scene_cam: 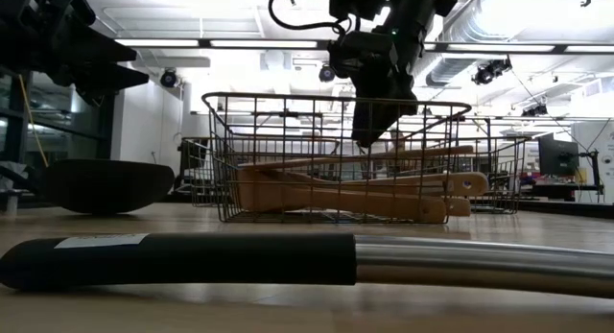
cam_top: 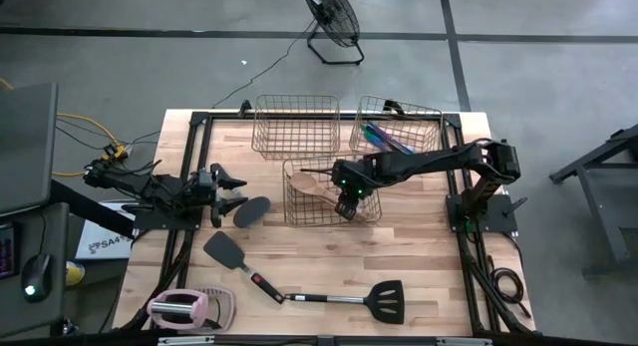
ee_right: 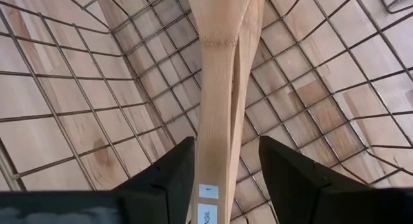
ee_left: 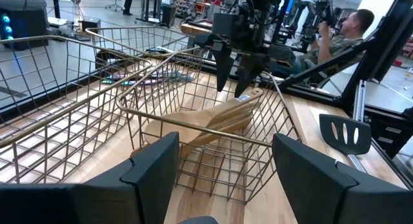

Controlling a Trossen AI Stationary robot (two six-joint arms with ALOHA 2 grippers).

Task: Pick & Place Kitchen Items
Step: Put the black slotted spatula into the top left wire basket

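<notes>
The right gripper (cam_top: pixel 347 204) hangs over the near copper basket (cam_top: pixel 299 214), fingers apart on either side of a wooden spatula handle (ee_right: pixel 219 114) without pinching it; the wooden utensils (scene_cam: pixel 355 194) lie inside the basket. This looks like the release step of a placement. Next the arm needs to lift straight clear of the wires. The left gripper (cam_top: pixel 227 186) waits spread open at the table's left by a black spoon (cam_top: pixel 251 211); two black spatulas (cam_top: pixel 227 252) (cam_top: pixel 384 300) lie near.

Right gripper (cam_top: pixel 348 205) over perhaps wooden spoons (cam_top: pixel 317 185)
</notes>
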